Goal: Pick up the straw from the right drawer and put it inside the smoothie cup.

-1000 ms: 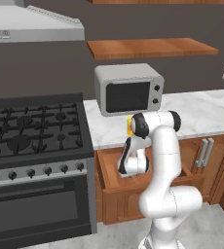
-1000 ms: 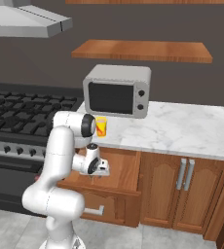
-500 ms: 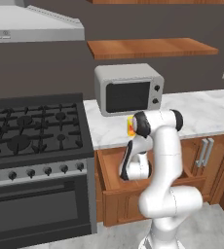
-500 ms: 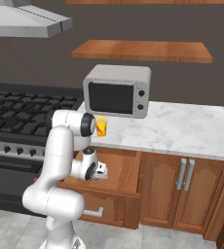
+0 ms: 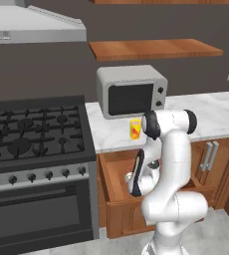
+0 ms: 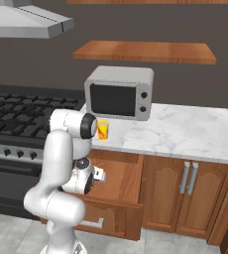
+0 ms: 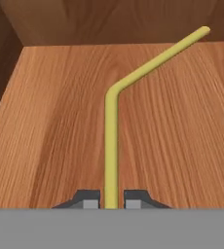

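Yellow-tan straw pinched in end effector; no lettering legible.

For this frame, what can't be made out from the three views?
- Straw, hand view: its near end is cut off at the bottom, between the tool tips.
- Drawer, left base view: the arm hides much of its inside, so what lies in it cannot be told.
- Drawer, right base view: the arm covers its left part.
- Cup, right base view: too small to read its red mark or see inside.
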Robot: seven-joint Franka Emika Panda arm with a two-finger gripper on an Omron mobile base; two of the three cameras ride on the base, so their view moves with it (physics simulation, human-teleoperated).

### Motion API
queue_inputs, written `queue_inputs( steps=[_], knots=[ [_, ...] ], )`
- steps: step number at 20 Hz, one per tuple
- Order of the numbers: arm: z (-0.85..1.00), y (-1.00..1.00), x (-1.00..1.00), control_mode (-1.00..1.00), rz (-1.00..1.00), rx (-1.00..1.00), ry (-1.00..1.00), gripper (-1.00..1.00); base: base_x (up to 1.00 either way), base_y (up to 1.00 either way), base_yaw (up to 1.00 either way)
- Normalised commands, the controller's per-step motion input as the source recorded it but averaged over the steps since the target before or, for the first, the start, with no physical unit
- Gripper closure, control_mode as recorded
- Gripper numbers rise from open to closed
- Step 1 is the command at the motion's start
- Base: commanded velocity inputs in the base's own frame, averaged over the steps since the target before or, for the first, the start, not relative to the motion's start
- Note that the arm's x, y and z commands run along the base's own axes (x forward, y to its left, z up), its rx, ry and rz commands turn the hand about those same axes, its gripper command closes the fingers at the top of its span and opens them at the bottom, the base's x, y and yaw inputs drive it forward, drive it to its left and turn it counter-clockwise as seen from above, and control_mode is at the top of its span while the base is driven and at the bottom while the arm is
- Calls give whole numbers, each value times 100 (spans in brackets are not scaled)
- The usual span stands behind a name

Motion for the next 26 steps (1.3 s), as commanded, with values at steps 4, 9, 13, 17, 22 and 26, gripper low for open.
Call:
queue_inputs(
  steps=[4, 9, 13, 17, 22, 26],
  knots=[
    [99, -21, -3, -100, 0, 10, -15, 100, 0, 0, 0],
    [100, -22, -2, -100, 0, 9, -5, 100, 0, 0, 0],
    [100, -7, -19, -100, 0, 3, 0, 100, 0, 0, 0],
    [100, -2, -9, -100, 0, 1, 0, 100, 0, 0, 0],
    [100, -14, 0, -100, 0, 3, 0, 100, 0, 0, 0],
    [100, -10, 0, -100, 0, 4, 0, 100, 0, 0, 0]
  ],
)
